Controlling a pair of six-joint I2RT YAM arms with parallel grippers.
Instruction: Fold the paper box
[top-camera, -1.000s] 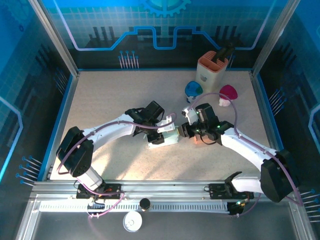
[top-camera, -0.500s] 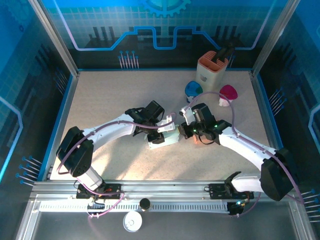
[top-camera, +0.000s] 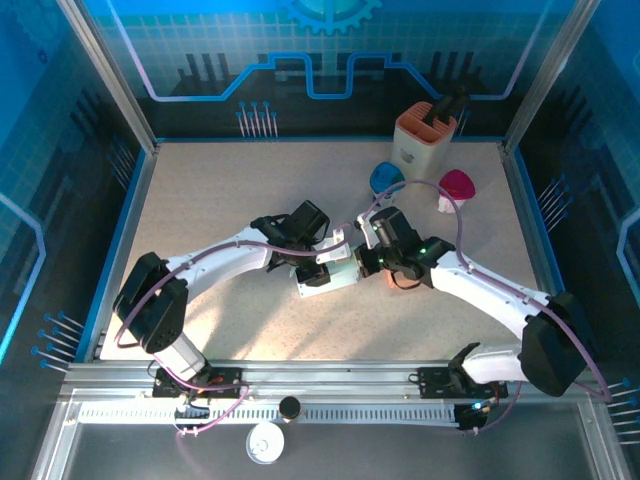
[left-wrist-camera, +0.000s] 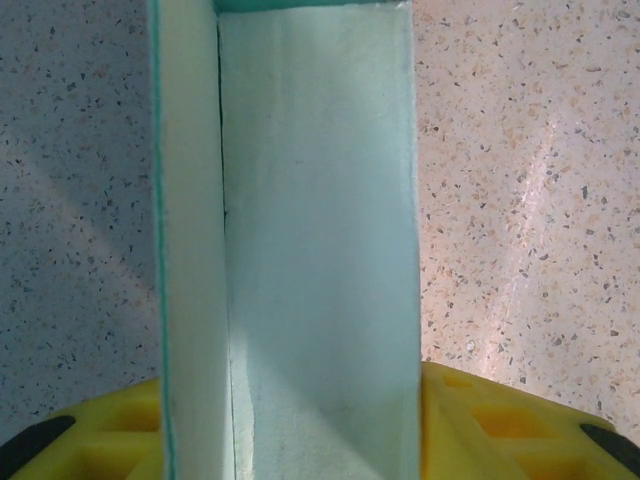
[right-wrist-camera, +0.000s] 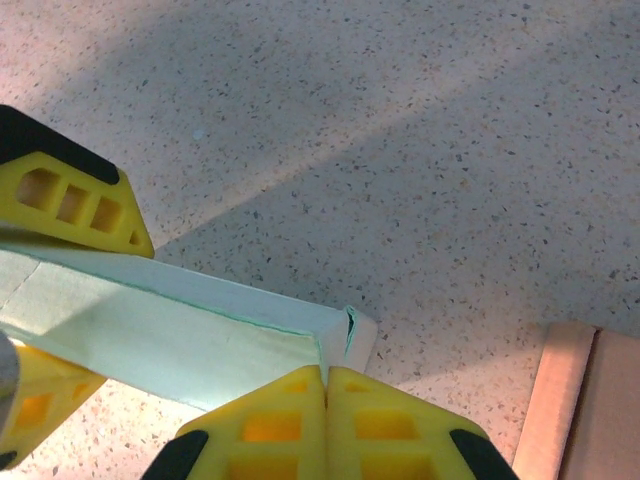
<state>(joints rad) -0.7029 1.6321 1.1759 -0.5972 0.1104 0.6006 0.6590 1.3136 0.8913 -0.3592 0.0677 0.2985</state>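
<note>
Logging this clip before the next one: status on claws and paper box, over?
Left claw clamped on paper box. Right claw shut, against the box's corner. Tan board near right claw, not touching box.

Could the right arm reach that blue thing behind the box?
Probably yes: the blue thing sits just beyond the right gripper, bare table between. But its jaws are shut at a corner of the paper box, so it must open first.
</note>
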